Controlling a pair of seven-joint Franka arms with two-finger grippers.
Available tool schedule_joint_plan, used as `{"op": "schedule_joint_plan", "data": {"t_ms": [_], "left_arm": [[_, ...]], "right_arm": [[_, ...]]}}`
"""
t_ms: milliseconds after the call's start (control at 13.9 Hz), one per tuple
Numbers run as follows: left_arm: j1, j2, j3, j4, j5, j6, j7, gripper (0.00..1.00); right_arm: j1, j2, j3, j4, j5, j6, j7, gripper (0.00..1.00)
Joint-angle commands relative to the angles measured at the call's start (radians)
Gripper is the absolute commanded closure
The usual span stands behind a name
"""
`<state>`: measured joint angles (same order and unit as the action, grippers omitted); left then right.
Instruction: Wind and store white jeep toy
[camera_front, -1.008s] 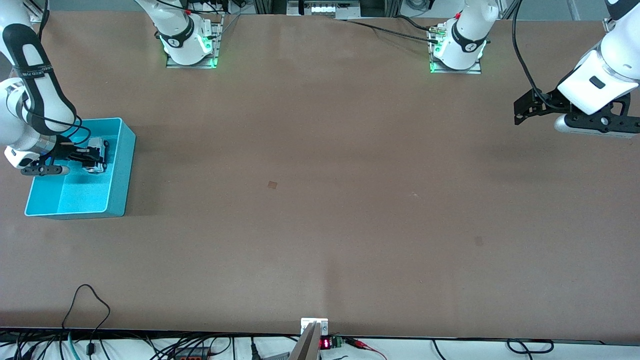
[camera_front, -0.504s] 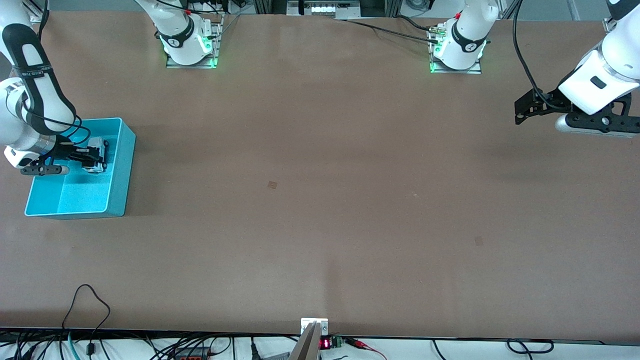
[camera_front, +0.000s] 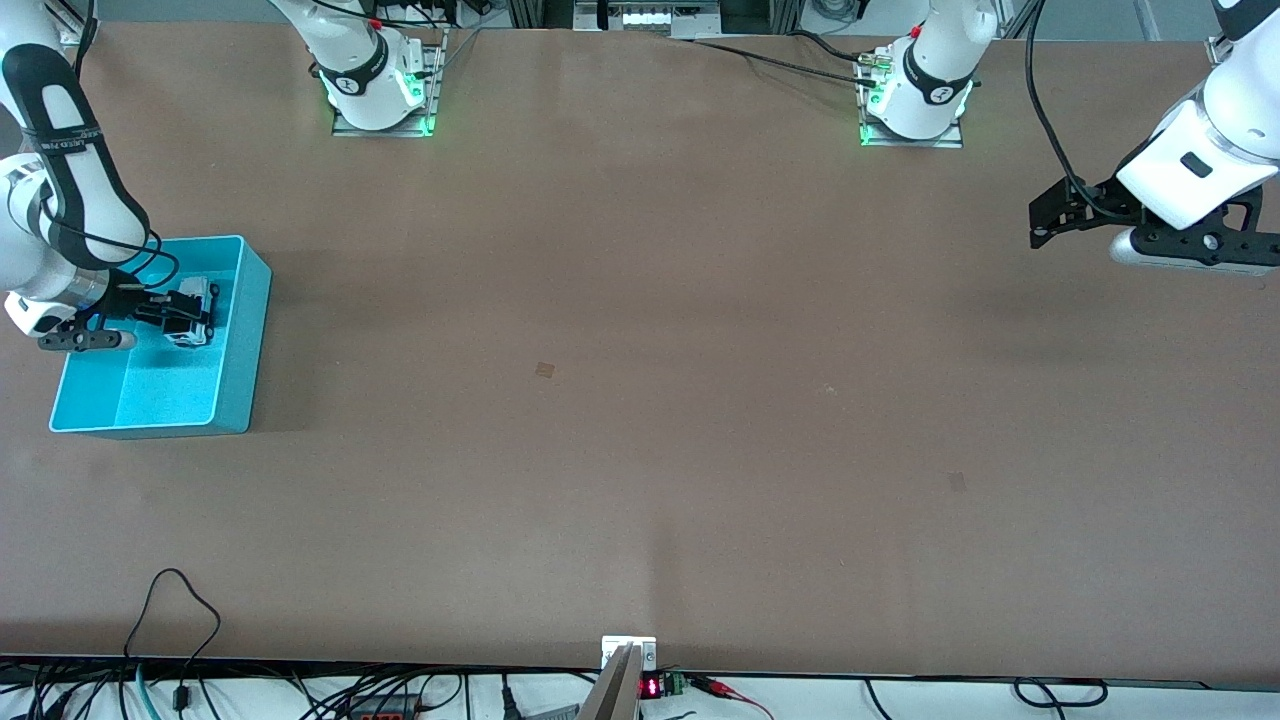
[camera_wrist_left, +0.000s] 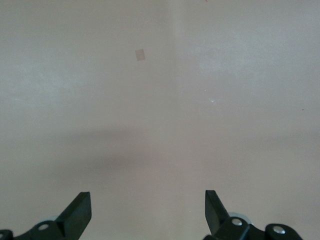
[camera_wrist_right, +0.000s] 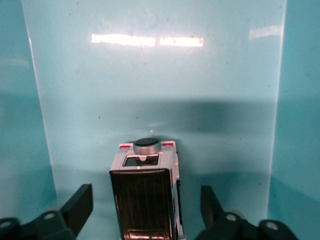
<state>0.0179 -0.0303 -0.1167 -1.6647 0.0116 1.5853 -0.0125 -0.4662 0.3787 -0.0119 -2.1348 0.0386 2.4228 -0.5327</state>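
Jeep in bin, both end effectors spread.

The white jeep toy (camera_wrist_right: 147, 197) sits on the floor of the cyan bin (camera_front: 240, 380) at the right arm's end of the worktop (camera_front: 640, 400). Right end effector (camera_wrist_right: 145, 210) is inside the bin, fingers (camera_wrist_right: 80, 202) wide apart on either side of the jeep, not gripping it. Left end effector (camera_wrist_left: 148, 210) waits over bare worktop at the left arm's end, fully open, holding nothing.

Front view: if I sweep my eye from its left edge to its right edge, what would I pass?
Cyan bin with the right gripper open around the white jeep toy inside it → right arm's base → small dark patch on the table → left arm's base → left gripper, open, waiting.
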Motion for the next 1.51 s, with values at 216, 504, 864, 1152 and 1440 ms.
{"op": "schedule_joint_plan", "data": {"t_ms": [216,504,864,1152,1440], "left_arm": [[0.007,0.013,-0.001,0.033,-0.010,-0.027,0.009,0.00],[0.007,0.012,-0.001,0.033,-0.010,-0.039,0.000,0.00],[0.007,0.012,-0.001,0.033,-0.010,-0.042,-0.001,0.00],[0.007,0.010,-0.003,0.033,-0.010,-0.042,-0.001,0.00],[0.005,0.012,-0.003,0.033,-0.010,-0.042,-0.001,0.00]], "right_arm": [[0.018,-0.109,0.013,0.033,-0.020,-0.042,-0.032,0.00],[0.067,-0.197,0.016,0.062,-0.013,-0.098,-0.090,0.00],[0.178,-0.241,0.021,0.235,-0.003,-0.396,-0.055,0.00],[0.266,-0.276,0.021,0.311,0.001,-0.502,0.074,0.00],[0.359,-0.353,0.021,0.316,0.003,-0.543,0.220,0.00]]}}
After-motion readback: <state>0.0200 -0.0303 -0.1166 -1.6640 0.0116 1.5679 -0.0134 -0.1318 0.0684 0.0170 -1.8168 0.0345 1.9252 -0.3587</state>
